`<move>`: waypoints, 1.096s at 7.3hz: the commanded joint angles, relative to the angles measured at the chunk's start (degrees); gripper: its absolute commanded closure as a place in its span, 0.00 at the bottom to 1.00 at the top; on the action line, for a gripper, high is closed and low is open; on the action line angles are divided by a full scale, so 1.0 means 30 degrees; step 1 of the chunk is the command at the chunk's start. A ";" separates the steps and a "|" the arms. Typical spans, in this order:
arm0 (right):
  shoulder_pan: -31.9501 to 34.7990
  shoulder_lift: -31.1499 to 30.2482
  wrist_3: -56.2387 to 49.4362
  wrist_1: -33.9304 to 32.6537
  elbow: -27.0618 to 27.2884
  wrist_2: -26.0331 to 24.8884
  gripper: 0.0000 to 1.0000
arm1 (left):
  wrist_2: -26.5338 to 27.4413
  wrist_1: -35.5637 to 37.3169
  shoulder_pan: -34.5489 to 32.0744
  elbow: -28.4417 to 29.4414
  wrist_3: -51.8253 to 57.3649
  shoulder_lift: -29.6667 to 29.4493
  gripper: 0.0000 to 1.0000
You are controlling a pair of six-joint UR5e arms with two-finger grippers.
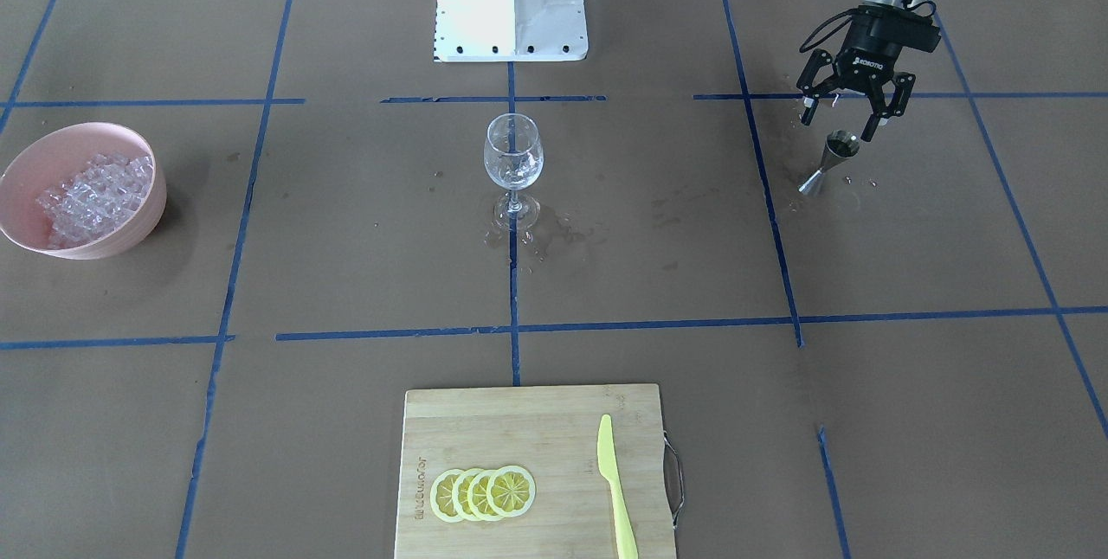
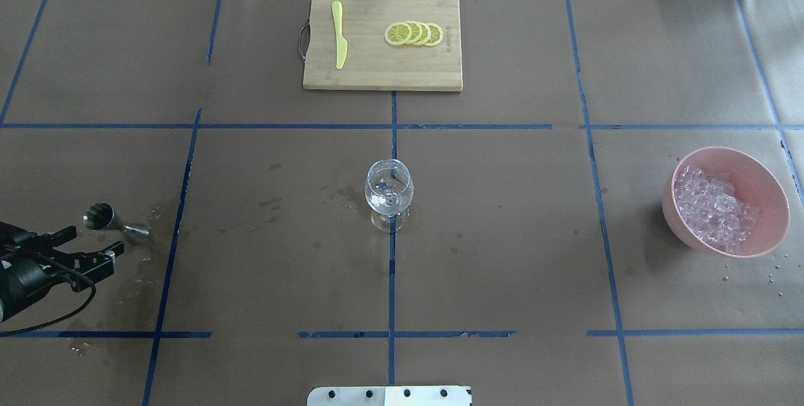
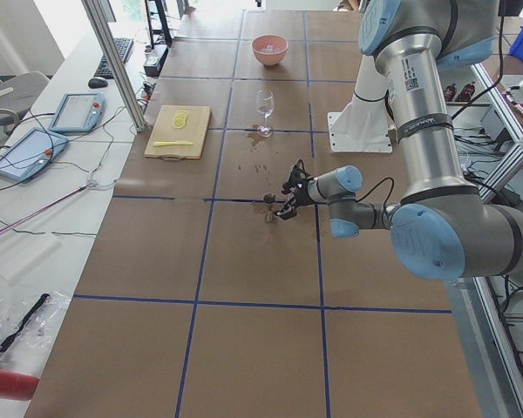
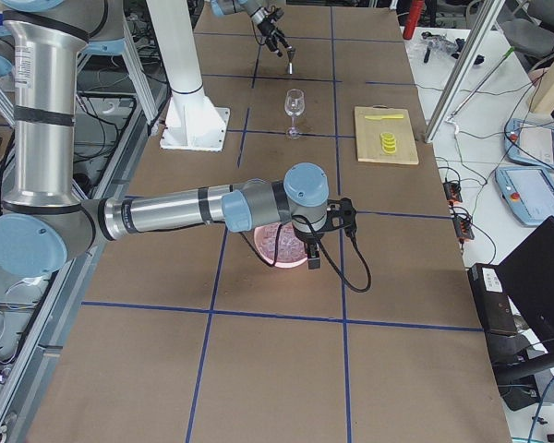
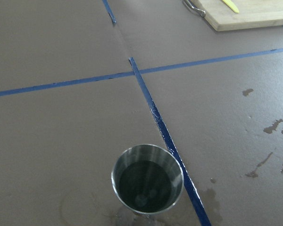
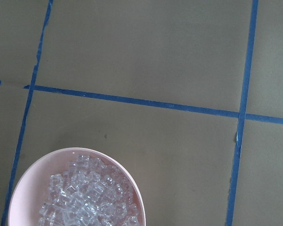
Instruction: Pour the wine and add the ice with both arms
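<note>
- Standing on its narrow end by a blue tape line, the jigger (image 1: 829, 163) had its wide cup up. The left wrist view showed a dark pool inside, probably the wine.
- Left gripper (image 1: 838, 125) hung near the jigger with fingers spread wide, grasping nothing and touching nothing.
- Jigger judged: light, rigid steel, smooth and slick. It is top-heavy when filled, so a tilt would spill it. Best hold looked like the pinched waist between the two cones, where the fingers could seat and not slide.
- Wet marks lay on the paper (image 2: 502, 255) around the jigger and the glass (image 1: 513, 163), so damp metal seemed likely. Firm closure advised.
- Glass stood upright at table centre, well apart from both grippers. Thin-walled on a tall stem, it is fragile and easily toppled. Whether it held anything I could not tell.
- Ice (image 2: 713, 211) lay heaped in the pink bowl (image 2: 772, 186) on the robot's right. The cubes were small, hard and glossy. They would likely be slippery and prone to skate out of a pinch, so one cube taken across flat faces seemed safest.
- Right gripper (image 4: 314, 247) hovered over the bowl. Its fingers were wide open.
</note>
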 commanded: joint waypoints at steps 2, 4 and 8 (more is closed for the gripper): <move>0.0000 0.0023 -0.0003 -0.0023 0.0056 0.0003 0.00 | 0.4734 0.2112 0.1744 0.0432 -0.1270 -0.1152 0.01; 0.0000 0.0052 -0.0032 -0.0023 0.0056 -0.0026 0.00 | 0.7018 0.2112 0.2039 0.2216 -0.3058 -0.2085 0.01; 0.0000 0.0023 -0.0003 0.0616 0.0056 -0.0026 0.00 | 0.9390 0.1996 0.2098 0.4440 -0.4931 -0.3438 0.01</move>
